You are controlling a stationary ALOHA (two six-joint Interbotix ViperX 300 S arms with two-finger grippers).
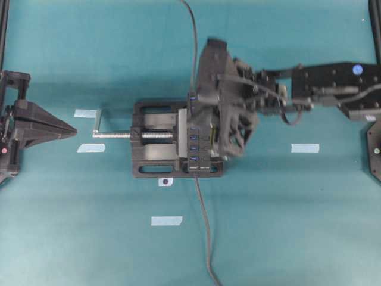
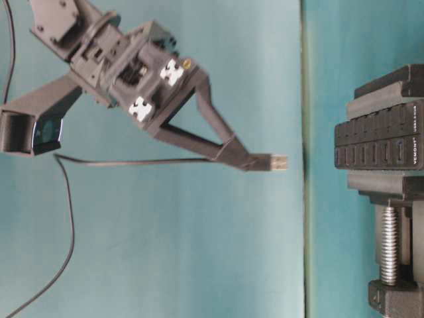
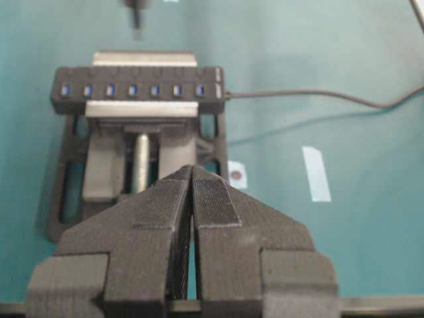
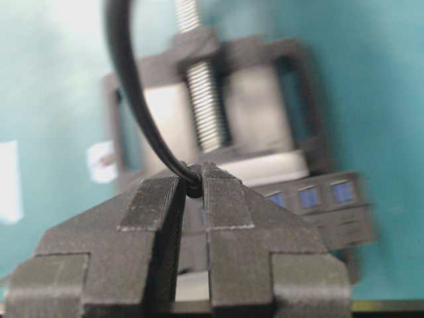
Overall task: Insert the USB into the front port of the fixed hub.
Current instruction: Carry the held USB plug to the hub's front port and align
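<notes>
Our right gripper [image 2: 248, 161] is clamped nearly shut on the USB [image 2: 278, 162], whose silver plug tip sticks out past the fingertips in the table-level view. In the right wrist view the thin dark cable [image 4: 129, 86] rises out from between the closed fingers [image 4: 225, 199]. The plug hangs above the fixed hub [image 2: 381, 142], well apart from it, with its tip pointing toward the hub's row of ports.

We take the hub as our landmark. It lies clamped in the black vise [image 1: 155, 146], whose silver screw [image 1: 119, 135] runs away from the hub toward the left arm. Seen from overhead, the right gripper sits over the far end of the hub, hiding the ports there. The hub's own cord [image 1: 205, 238] trails off from its near end.

Our left gripper [image 3: 192, 218] rests with its fingers together, holding nothing, and faces the hub from beyond the vise crank.

We judge that we are in the approach step: plug held, not yet seated. The next move calls for lining the plug tip squarely with the front port, then pressing straight in; a skewed tip would likely catch on the port's rim.
</notes>
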